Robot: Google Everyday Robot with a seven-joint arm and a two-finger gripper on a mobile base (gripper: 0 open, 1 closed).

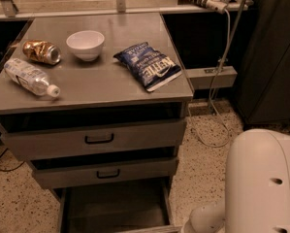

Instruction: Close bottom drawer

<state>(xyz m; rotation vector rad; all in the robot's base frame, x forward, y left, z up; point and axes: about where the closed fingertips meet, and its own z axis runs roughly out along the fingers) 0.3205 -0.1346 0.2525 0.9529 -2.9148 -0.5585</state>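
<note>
Camera view: cannot see the gripper anywhere in frame, so cannot tell whether spread or pressed together. Shows only the white arm (261, 178), bulking in the lower right corner and cut by the frame edges. Finds the bottom drawer (115, 210) pulled out at the foot of the cabinet (96, 81), beneath the middle drawer (105, 173). Dark inside, with front panel mostly cut off and handle hidden at the lower edge. Sits just left of the arm's rounded joint (207, 221).

The bottom drawer (114, 208) stands open, with its front and handle cut off by the lower edge. The robot's white arm (261, 183) runs off the right and lower edges. The gripper is out of sight beyond them.
</note>
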